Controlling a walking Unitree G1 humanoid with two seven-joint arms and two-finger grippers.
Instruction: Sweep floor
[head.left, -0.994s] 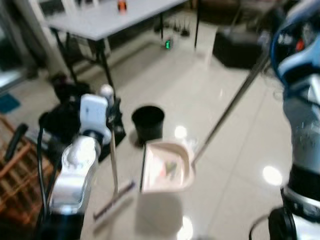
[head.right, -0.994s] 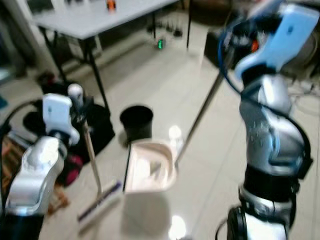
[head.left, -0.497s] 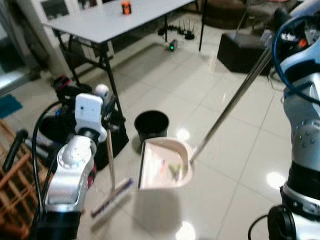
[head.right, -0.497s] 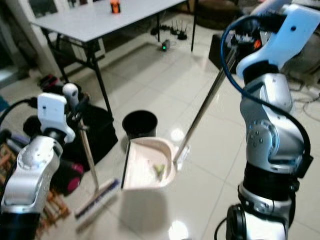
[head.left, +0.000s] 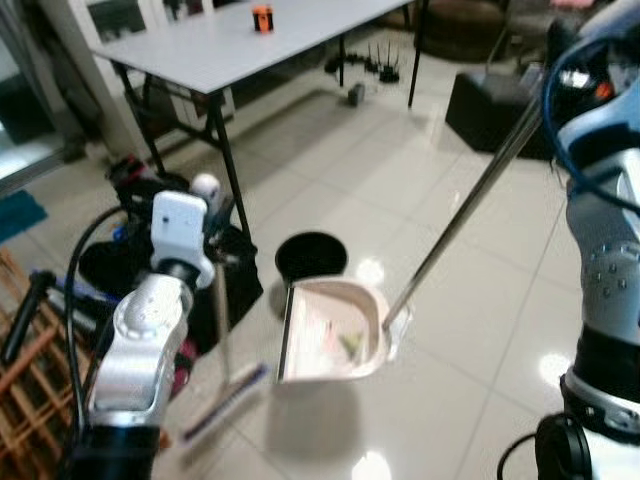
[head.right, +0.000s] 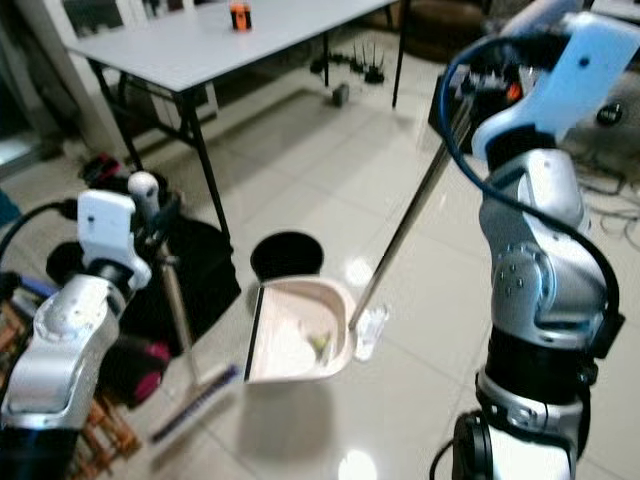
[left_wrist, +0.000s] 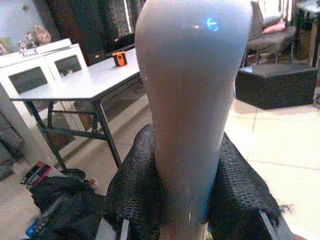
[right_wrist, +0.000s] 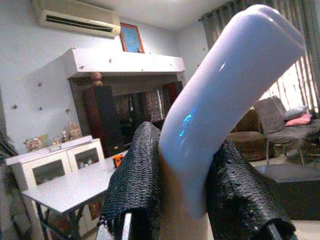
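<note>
The left tool (left_wrist: 180, 200) squeezes the broom (head.left: 222, 340) handle, with the brush end just above the floor (head.left: 480, 300). The right tool (right_wrist: 185, 200) squeezes the dustpan (head.left: 335, 332) handle. The dustpan holds some bits and sits just beside a black bin (head.left: 311, 257).

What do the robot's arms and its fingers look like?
The left arm is shiny silver with a white block at the wrist and black cables looping beside it. The right arm is silver and white with a blue cable. The fingers are black with a rough, woven-looking skin.
</note>
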